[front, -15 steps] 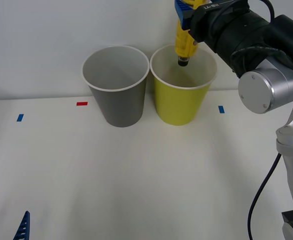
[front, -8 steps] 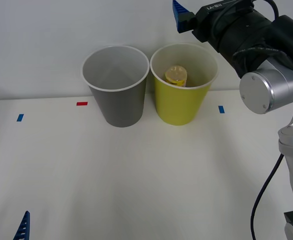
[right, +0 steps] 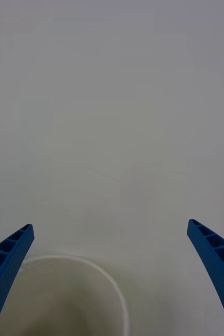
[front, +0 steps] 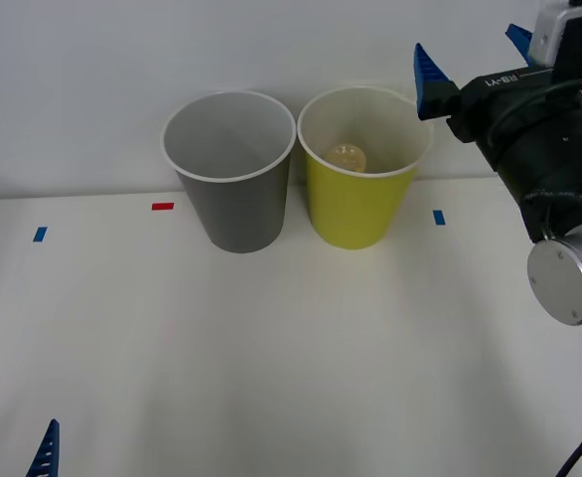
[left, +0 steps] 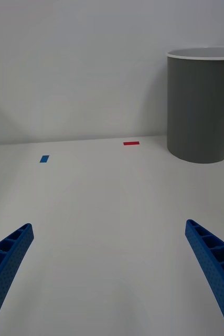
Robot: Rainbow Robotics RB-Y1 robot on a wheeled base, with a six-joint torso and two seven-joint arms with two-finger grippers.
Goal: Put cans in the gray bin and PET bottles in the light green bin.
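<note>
PET bottle point(front: 349, 156) inside light green bin point(front: 359, 209), right end effector point(front: 472, 60) spread wide, empty, above-right

the only lettering was some small white print on the black housing of the right arm point(front: 514, 79), up at the far right. it sat upside down and read "RB-Y1".

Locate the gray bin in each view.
Front: gray bin left of centre, next to the green bin.
Left wrist: gray bin on the table beyond the open left gripper, cut by the picture's edge.
Right wrist: the white rim there has a cream inside, so likely the green bin, not the gray one.
Shared landmark: red tape mark beside the gray bin.
</note>
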